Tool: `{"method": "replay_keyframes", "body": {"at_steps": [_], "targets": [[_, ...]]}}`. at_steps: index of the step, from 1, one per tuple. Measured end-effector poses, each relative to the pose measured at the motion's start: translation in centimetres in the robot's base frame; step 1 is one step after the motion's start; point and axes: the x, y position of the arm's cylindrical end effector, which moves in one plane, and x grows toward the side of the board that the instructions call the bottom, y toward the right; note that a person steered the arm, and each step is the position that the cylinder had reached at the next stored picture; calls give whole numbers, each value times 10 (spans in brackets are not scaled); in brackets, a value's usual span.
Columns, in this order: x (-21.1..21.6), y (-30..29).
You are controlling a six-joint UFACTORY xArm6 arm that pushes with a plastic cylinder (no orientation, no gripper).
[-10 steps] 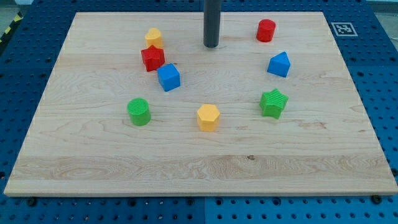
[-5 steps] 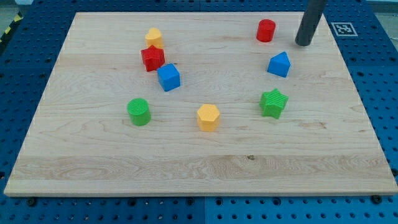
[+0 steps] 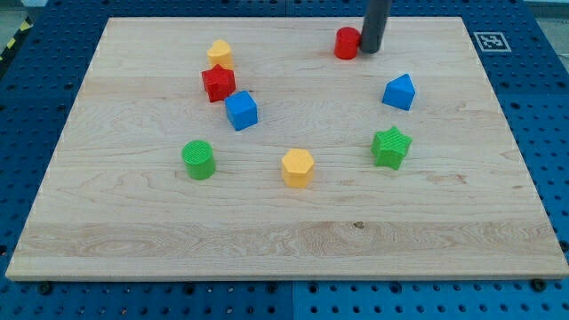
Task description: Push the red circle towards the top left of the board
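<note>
Camera view shows my tip [image 3: 371, 51] touching the right side of the red circle [image 3: 347, 43], which sits near the desk's [image 3: 133, 240] top edge, a little right of centre. I put the rod there so a leftward slide carries the circle along the top edge toward the top-left corner. The tool is a bare rod with nothing to open or close, holding nothing. Along that route, the yellow block [image 3: 220, 52] and red star [image 3: 218, 83] lie at upper left; I judge they could obstruct the final stretch.
</note>
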Motion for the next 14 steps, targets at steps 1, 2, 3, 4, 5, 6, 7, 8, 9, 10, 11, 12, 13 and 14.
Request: {"method": "replay_keyframes", "body": {"at_steps": [1,2,3,4,5,6,7,8,9,10,11,12,13,14], "targets": [[0,-30],[0,-57],[0,-83],[0,-96],[-11,-90],[-33,-93],[-33,-103],[-31,-108],[-28,-110],[-28,-93],[-24,-87],[-12,-85],[-11,-88],[-11,-106]]}}
